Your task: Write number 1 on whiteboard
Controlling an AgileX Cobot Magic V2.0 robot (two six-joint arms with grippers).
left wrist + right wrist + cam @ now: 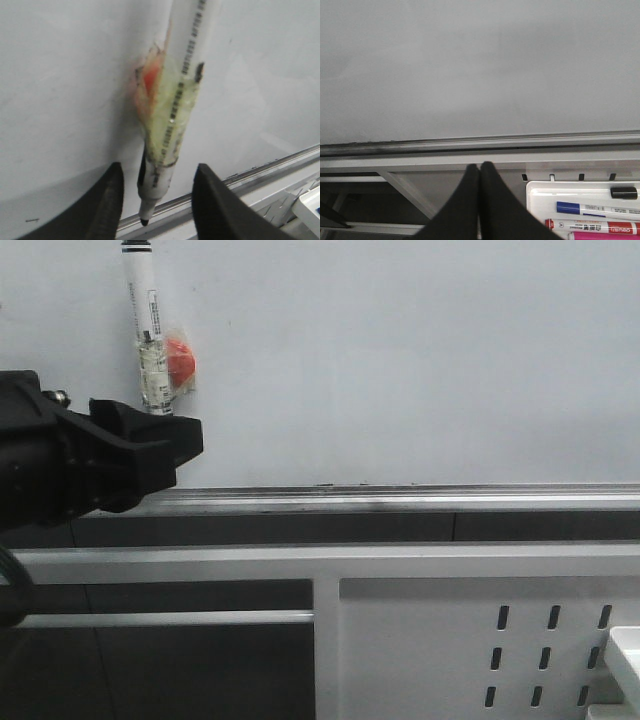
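Note:
The whiteboard (400,360) fills the upper part of the front view, above its silver lower rail (400,498). A white marker pen (150,340) hangs upright against the board, wrapped in yellowish tape with a red lump (180,357) beside it. Its black tip (145,221) points down towards the rail. My left gripper (185,445) is open at the pen's lower end. In the left wrist view the left gripper (159,170) has one finger on each side of the pen (180,100), with gaps between. My right gripper (480,167) is shut on nothing. The number 1 is out of view.
A white tray (540,200) at the lower right holds a blue marker (585,207), a red marker (600,227) and a black cap (624,192). A white perforated metal panel (470,640) and horizontal frame bars (300,562) lie under the board.

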